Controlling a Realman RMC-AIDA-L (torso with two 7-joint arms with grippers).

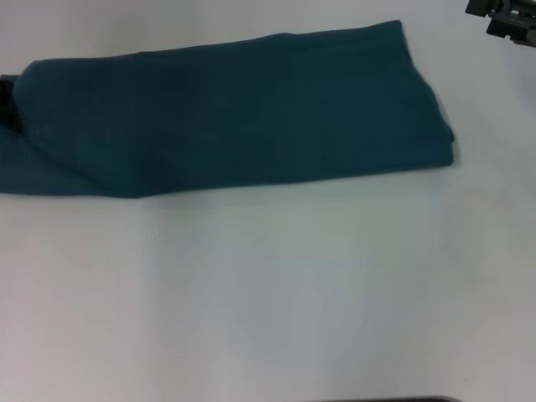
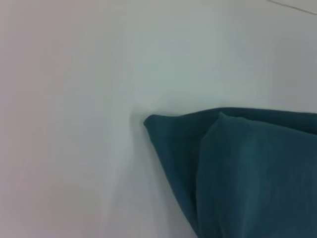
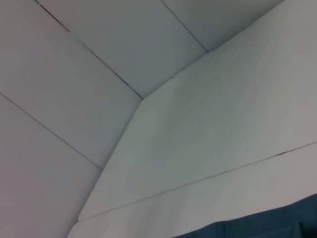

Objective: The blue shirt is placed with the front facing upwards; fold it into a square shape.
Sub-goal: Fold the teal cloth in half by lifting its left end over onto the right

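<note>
I can see very little of my robot here. In the head view, a bit of my right gripper (image 1: 505, 18) peeks in. It is black and dark grey, with blocky, hard edges and small steps in its shape. On the other side there is a small black part of my left gripper (image 1: 7, 102), too little to tell its shape.

Head camera looks down; both wrist cameras share the blue shirt (image 1: 234, 113) edge.
</note>
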